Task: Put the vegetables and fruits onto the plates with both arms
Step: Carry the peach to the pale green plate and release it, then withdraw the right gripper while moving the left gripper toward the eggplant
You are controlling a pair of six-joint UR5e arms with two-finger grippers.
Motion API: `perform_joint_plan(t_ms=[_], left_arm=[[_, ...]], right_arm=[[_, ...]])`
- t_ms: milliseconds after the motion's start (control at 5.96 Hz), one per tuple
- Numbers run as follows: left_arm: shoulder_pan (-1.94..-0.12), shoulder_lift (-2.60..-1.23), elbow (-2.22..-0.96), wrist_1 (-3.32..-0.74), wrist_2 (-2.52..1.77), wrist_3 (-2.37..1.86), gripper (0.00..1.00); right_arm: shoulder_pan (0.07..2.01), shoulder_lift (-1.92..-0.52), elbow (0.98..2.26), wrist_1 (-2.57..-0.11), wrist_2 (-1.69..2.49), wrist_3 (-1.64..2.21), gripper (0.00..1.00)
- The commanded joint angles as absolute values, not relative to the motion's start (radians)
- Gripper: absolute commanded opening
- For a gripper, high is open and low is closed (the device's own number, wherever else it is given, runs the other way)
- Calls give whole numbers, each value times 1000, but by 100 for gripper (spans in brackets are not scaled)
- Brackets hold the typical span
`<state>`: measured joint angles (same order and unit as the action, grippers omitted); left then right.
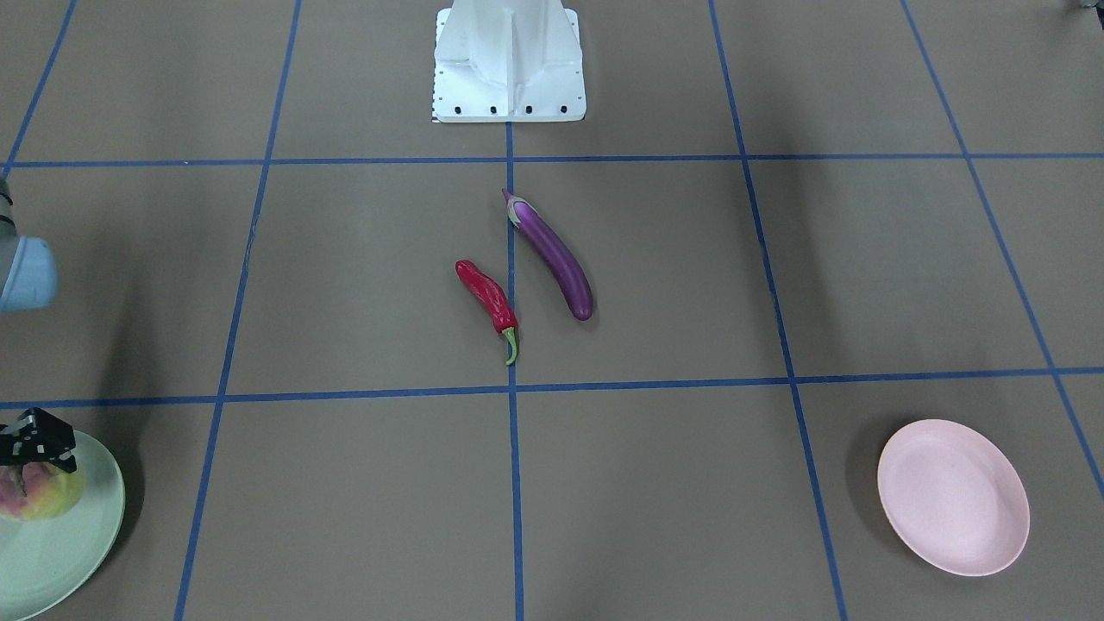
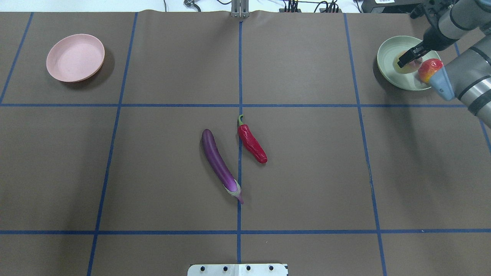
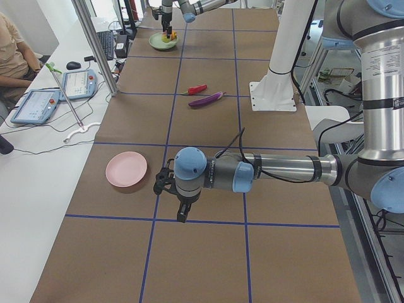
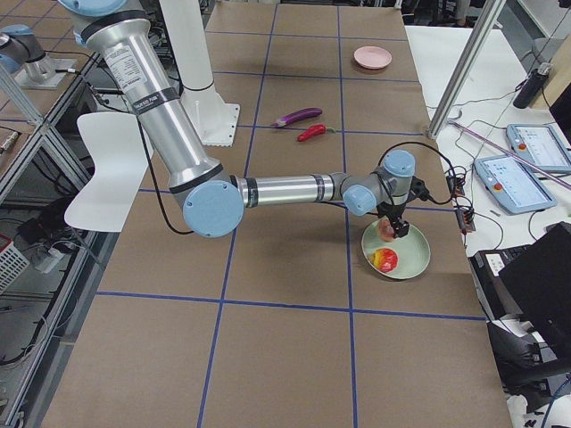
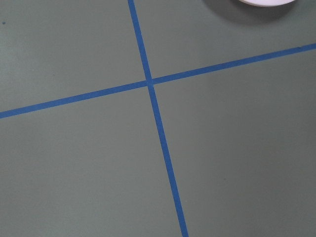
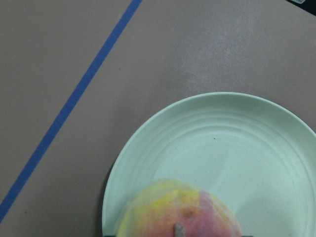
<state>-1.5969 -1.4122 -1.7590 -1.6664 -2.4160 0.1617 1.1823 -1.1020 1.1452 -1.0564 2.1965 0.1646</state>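
Note:
The purple eggplant and the red chili pepper lie side by side on the table's middle. The pale pink plate stands bare at the far left. The mint green plate at the far right holds the red-orange fruit and the peach. My right gripper is low over that plate, its fingers opening over the peach. My left gripper hangs over bare table beside the pink plate. It shows only in the left side view, and it is open.
The white pedestal base stands at the robot's edge of the table. Blue tape lines grid the brown table. A person, tablets and cables are on the bench beyond the table's far edge. A sliver of the pink plate shows in the left wrist view.

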Motion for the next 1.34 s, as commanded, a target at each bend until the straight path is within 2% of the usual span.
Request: perform_joint_plan(t_ms=[0,168,335,503,839,1006,1174], left_arm=[[-1586,-1437,-1761,-1766,-2416,158,100],[-1583,-1478,-1732,-1896,-2407,153,100],[-1582,-1609,-1618,-1955,-2420,123,100],[-1513,-1646,-1618,-1976,-2433,-128,100],[-1360,-1707,-1635,-2029,-2288,-466,100],[-1301,-1783,-1622,-1984,-2278,-557,100],[-1245,-1808,-1635,-1961,-2272,-557,100]], right_arm=[[1207,-1103,1164,-1034,2268,292,99],[1222,-1107,1190,-1041,2272,302,99],[1250,-1117,1203,-1049,2276,301,99],[1273,-1130,1221,-1087,2295,298,99],[1346,-1291,1429,-1195,2345,285,99],[1394,-1396,1530,-1233,2373,285,99],[1431,-1564,1672,-1279,2376,267,99]])
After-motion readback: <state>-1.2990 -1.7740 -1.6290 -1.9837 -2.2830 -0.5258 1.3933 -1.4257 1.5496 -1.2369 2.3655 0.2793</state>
